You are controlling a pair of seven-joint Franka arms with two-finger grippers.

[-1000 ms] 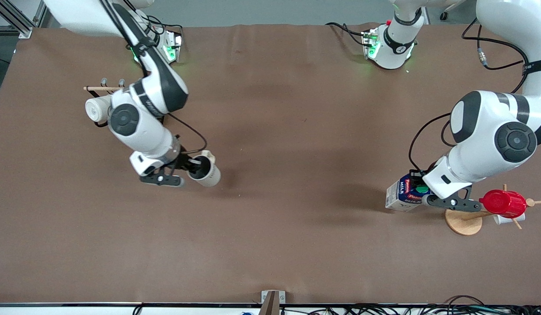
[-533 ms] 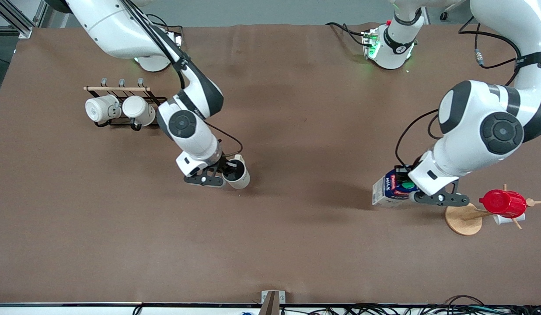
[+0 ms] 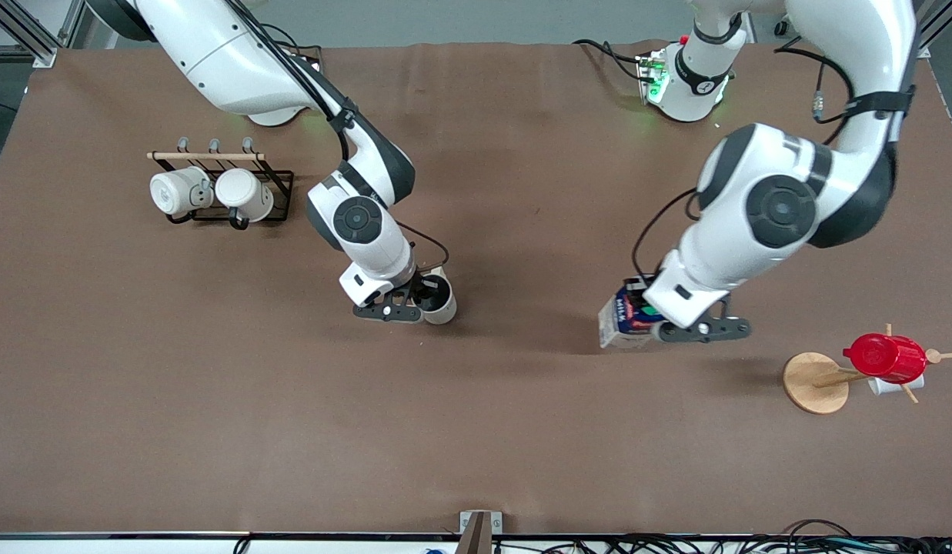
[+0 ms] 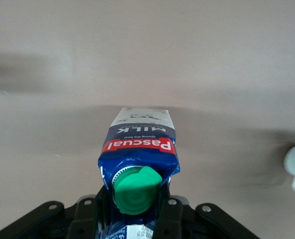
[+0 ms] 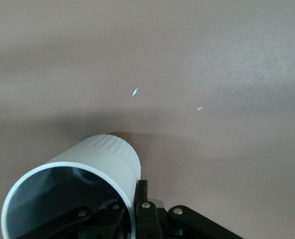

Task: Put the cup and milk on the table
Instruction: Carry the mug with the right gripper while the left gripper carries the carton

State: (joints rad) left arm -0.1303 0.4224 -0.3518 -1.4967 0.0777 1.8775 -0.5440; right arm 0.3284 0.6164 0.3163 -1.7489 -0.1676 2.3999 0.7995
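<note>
My right gripper (image 3: 425, 302) is shut on the rim of the cream-white cup (image 3: 439, 302) and holds it over the middle of the brown table (image 3: 483, 431). In the right wrist view the cup (image 5: 87, 179) shows its grey inside, with one finger inside the rim and one outside. My left gripper (image 3: 651, 322) is shut on the top of the blue and white milk carton (image 3: 620, 322), carried over the table toward the left arm's end. In the left wrist view the milk (image 4: 140, 149) hangs between the jaws, green cap (image 4: 136, 190) up.
A black wire rack (image 3: 222, 185) with two white mugs stands toward the right arm's end. A wooden mug tree (image 3: 818, 381) with a red cup (image 3: 885, 356) stands toward the left arm's end, nearer the front camera than the milk.
Both arms have moved toward the table's middle. The right gripper carried the cup away from the rack. The left gripper carried the milk away from the mug tree.
</note>
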